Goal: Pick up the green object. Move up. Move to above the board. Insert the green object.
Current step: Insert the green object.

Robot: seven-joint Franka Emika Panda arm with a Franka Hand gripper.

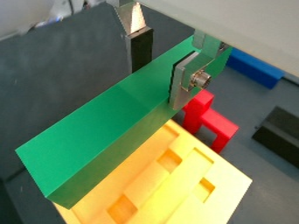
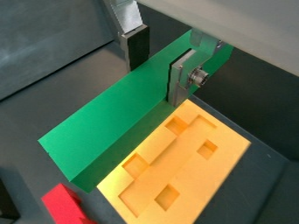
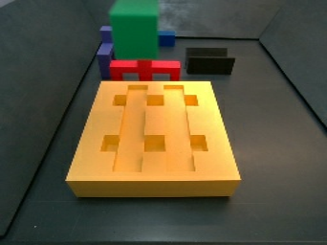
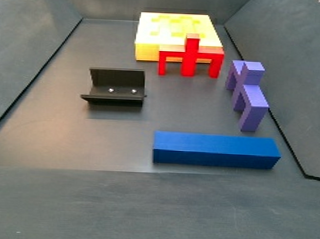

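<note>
My gripper (image 1: 162,74) is shut on the green object (image 1: 105,131), a long green bar, near its middle. In both wrist views one finger lies in front of the bar and the dark-padded finger (image 2: 135,48) behind it. The bar (image 2: 111,127) hangs in the air over the board (image 2: 187,166), an orange-yellow slab with square recesses. In a side view the bar (image 3: 133,29) shows end-on, high above the far edge of the board (image 3: 153,163); the gripper is out of frame there. In a side view the board (image 4: 160,32) shows, but bar and gripper are out of view.
A red cross-shaped block (image 3: 143,69) stands against the board's far edge, also in a wrist view (image 1: 208,118). The fixture (image 4: 115,87) stands apart on the floor. A long blue block (image 4: 215,150) and a purple block (image 4: 248,90) lie beyond it.
</note>
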